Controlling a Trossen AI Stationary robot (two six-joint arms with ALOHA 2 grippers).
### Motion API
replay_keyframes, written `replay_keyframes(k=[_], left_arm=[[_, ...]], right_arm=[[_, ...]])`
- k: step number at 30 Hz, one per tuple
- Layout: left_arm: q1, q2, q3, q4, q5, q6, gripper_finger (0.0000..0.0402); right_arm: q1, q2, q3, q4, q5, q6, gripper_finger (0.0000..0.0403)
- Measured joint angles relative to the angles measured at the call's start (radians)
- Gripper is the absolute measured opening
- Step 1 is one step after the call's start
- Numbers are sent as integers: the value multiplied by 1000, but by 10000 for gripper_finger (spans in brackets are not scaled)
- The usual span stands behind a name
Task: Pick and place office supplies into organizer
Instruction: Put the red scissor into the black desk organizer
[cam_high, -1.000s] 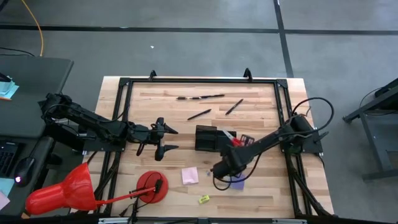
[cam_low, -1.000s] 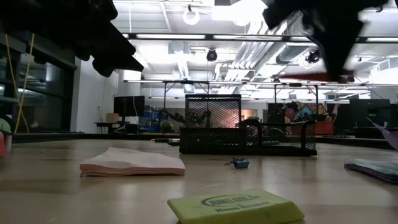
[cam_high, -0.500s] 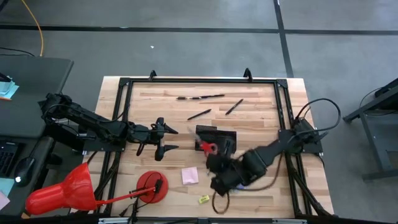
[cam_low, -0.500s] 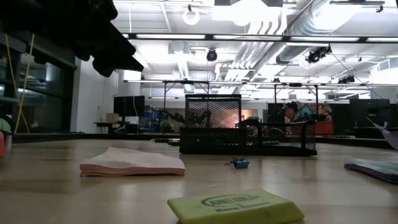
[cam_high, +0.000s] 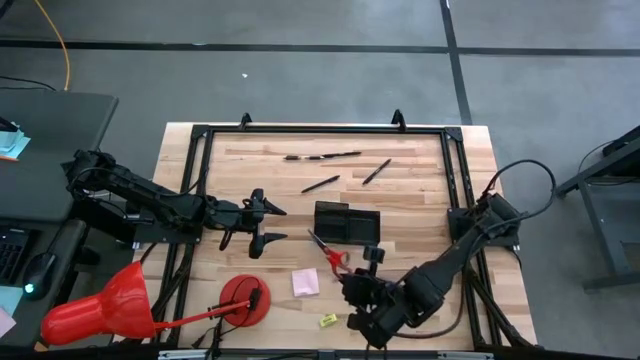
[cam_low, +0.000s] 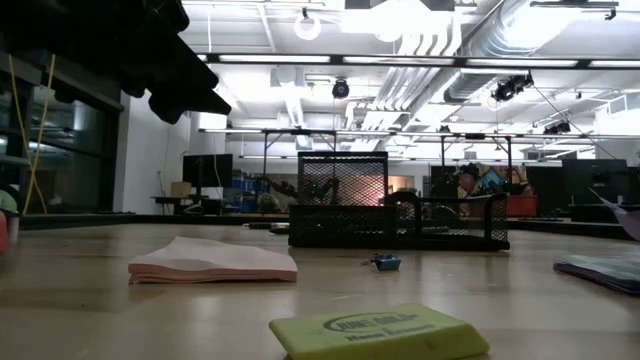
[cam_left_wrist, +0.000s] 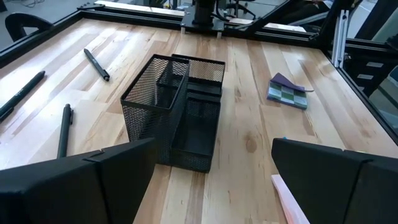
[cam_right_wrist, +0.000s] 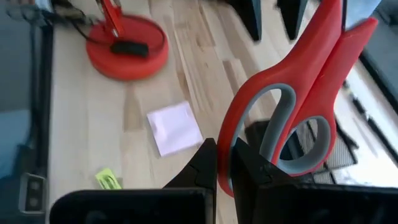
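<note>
Scissors (cam_right_wrist: 292, 106) in R gripper (cam_right_wrist: 224, 168) fingers.

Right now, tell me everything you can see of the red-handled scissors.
The scissors have red plastic-looking handles with grey-lined finger loops; the blades look closed. The right gripper jaws are shut on one handle loop, holding them off the table. In the high view they hang near the front edge of the black mesh organizer, blades pointing toward the left arm's side. Nothing else touches them.
</note>
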Motion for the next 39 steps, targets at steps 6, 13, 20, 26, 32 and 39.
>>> replay_keyframes(k=[6,13,20,26,32,39], left_arm=[[0,0,0,14,-32,10,312],[0,0,0,13,-51,11,312],[0,0,0,11,-51,13,312],[0,1,0,-2,-53,14,312],[0,19,0,-1,-53,28,312],[0,36,0,27,-76,28,312]], right_arm=[[-40,-117,-253,166,-71,26,5],[-102,-371,-416,147,-1,11,5],[-297,-349,-420,-103,-35,2,5],[-414,-275,-420,-236,-13,-114,5],[-417,-213,-384,-227,6,-404,5],[-411,-73,-291,-379,138,-442,5]])
